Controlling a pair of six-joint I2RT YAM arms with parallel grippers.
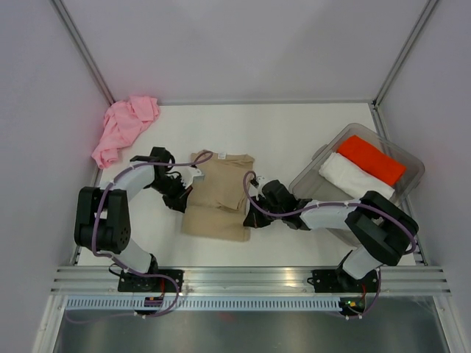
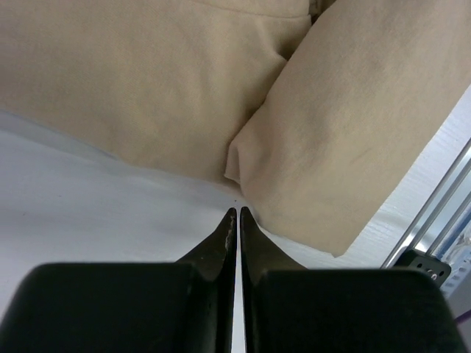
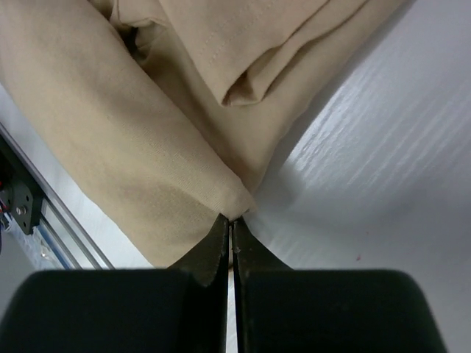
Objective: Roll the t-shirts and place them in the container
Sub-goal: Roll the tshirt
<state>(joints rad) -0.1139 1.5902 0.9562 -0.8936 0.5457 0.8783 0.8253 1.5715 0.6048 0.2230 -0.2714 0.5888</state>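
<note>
Soft tan t-shirt [image 1: 221,200], folded oblong; pink t-shirt [image 1: 124,129], crumpled heap

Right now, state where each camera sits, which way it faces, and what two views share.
Top: above and behind the arms, looking down on the table; both arms show, bases at the bottom.
Left wrist: on the left arm, looking past the shut left gripper at the edge of the tan shirt.
Right wrist: on the right arm, looking past the shut right gripper at a fold of that shirt.
Shared: all three see the tan shirt.
</note>
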